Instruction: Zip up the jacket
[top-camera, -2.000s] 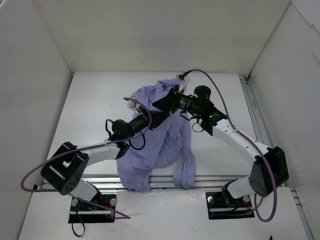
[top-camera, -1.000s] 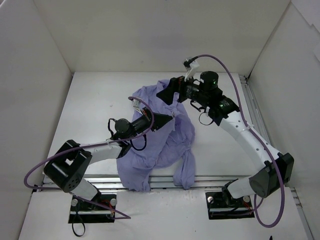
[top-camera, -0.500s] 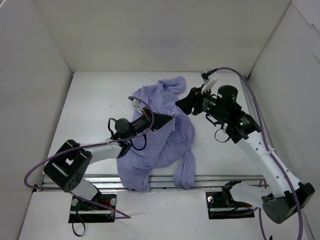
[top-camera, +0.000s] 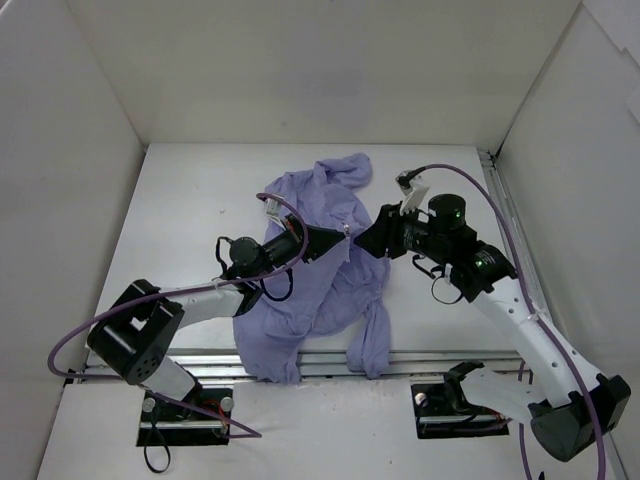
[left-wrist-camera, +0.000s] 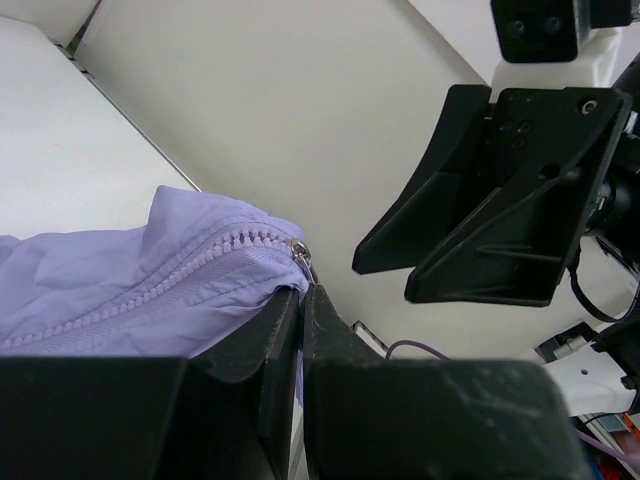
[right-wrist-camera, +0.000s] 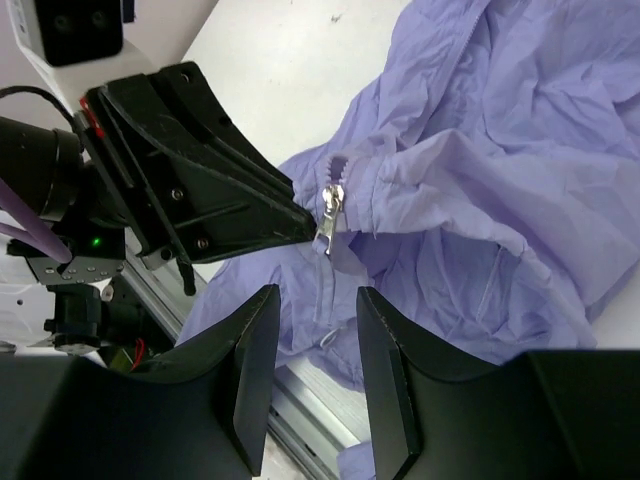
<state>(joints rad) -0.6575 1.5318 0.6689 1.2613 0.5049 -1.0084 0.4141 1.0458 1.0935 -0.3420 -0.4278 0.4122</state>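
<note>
Jacket (top-camera: 318, 285) – lavender, heaped on the worktop (top-camera: 190, 190) from near its far edge to the near edge, with one sleeve draped over that edge.

Left gripper (left-wrist-camera: 302, 296) – jaws closed on the jacket, pinching a raised fold of the front edge right beside the zipper pull (right-wrist-camera: 325, 229). The zipper teeth (left-wrist-camera: 185, 268) run sideways from the pinch toward the far side of the worktop.

Right gripper (right-wrist-camera: 317, 293) – jaws parted, nothing between them. The pull hangs free just beyond the fingertips, roughly in line with the gap, its long axis pointing back toward the jaws.

Judgement: the right arm is the one placed to take the pull, since the left is busy anchoring the cloth. The approach looks like a short straight advance; the tab is thin and dangling, so it may swing aside.
</note>
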